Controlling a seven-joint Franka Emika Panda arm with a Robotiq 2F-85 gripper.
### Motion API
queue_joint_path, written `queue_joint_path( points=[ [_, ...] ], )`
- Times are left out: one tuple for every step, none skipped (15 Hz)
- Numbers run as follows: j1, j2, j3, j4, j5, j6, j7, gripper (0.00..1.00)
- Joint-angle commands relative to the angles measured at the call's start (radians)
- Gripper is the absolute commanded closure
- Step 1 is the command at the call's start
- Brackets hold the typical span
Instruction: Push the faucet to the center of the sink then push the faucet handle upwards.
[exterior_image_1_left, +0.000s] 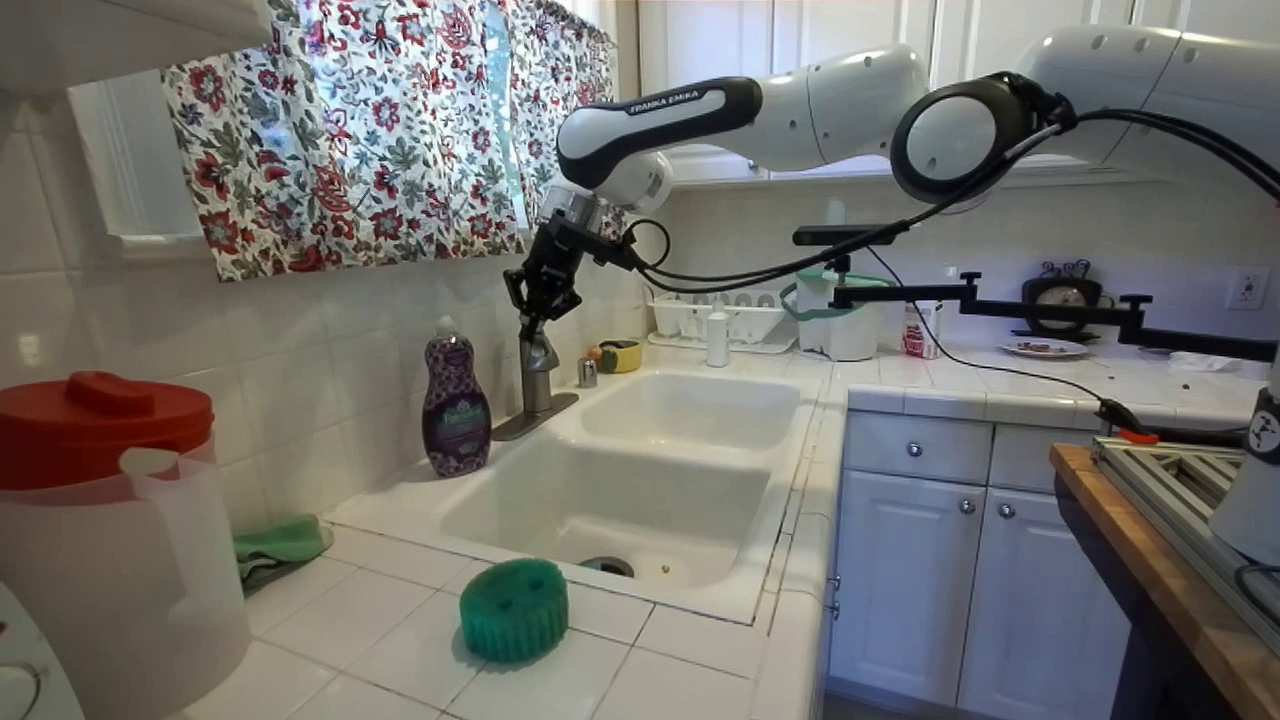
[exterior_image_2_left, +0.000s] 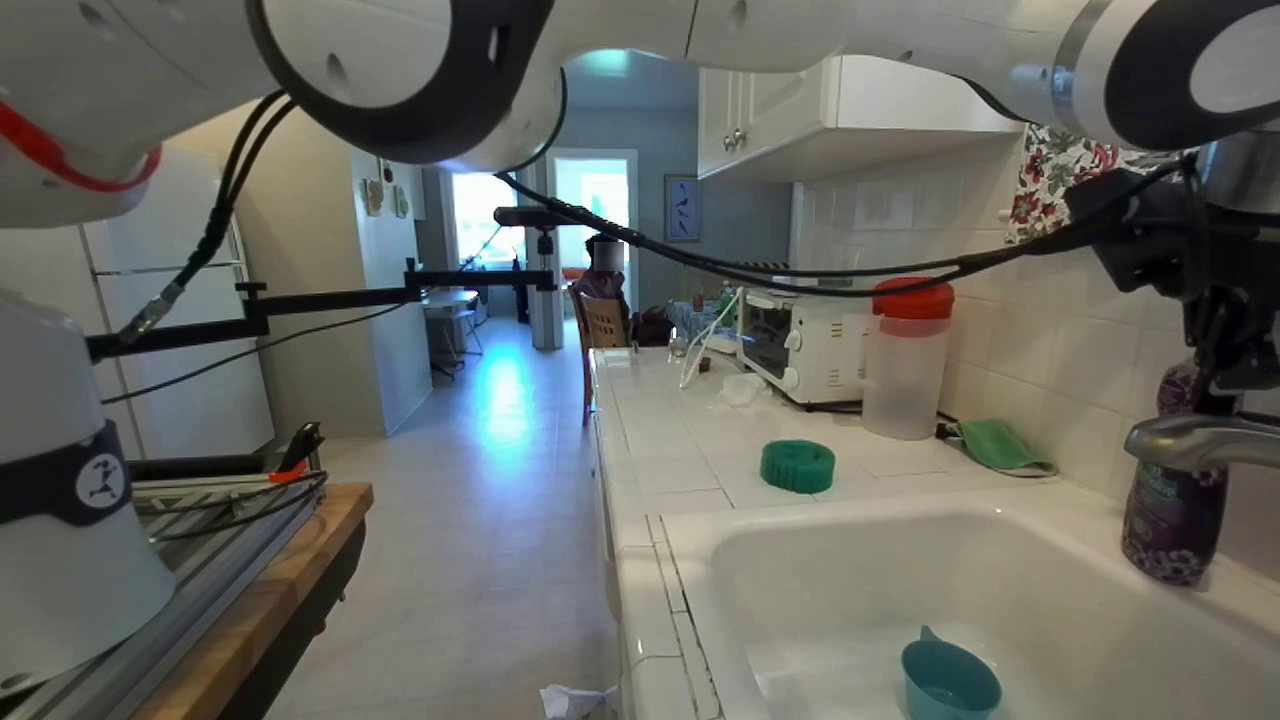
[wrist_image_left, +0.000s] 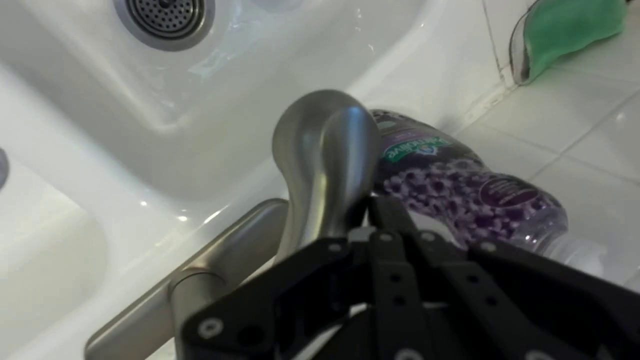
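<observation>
The grey metal faucet (exterior_image_1_left: 540, 385) stands on a flat base plate at the back edge of the white double-basin sink (exterior_image_1_left: 680, 452). Its spout (exterior_image_2_left: 1200, 442) points over the large basin's back side, beside the purple soap bottle; it also fills the middle of the wrist view (wrist_image_left: 320, 150). My gripper (exterior_image_1_left: 530, 328) points down at the faucet's top, with its fingers together. In the wrist view the fingertips (wrist_image_left: 371, 202) lie between the faucet and the bottle, close against the faucet's side. Whether they touch it I cannot tell. The faucet handle is not distinguishable; the gripper covers that area.
The purple soap bottle (exterior_image_1_left: 458, 405) stands beside the faucet, close to the fingers. A small metal cap (exterior_image_1_left: 587, 372) and a yellow holder (exterior_image_1_left: 620, 356) stand on its far side. A teal cup (exterior_image_2_left: 948, 680) lies in the large basin. A green sponge-like block (exterior_image_1_left: 515, 610) sits on the counter.
</observation>
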Motion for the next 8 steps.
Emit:
queue_joint_path(
  points=[
    [0.019, -0.02, -0.097, -0.006, -0.066, -0.031, 0.164, 1.0],
    [0.021, -0.025, -0.118, -0.008, -0.076, -0.048, 0.202, 1.0],
    [0.022, -0.03, -0.139, -0.009, -0.086, -0.074, 0.235, 1.0],
    [0.023, -0.033, -0.158, -0.011, -0.092, -0.103, 0.271, 1.0],
    [0.022, -0.035, -0.172, -0.012, -0.096, -0.141, 0.301, 1.0],
    [0.023, -0.038, -0.187, -0.013, -0.099, -0.175, 0.333, 1.0],
    [0.023, -0.038, -0.199, -0.013, -0.101, -0.205, 0.358, 1.0],
    [0.023, -0.036, -0.211, -0.014, -0.104, -0.228, 0.382, 1.0]
  ],
)
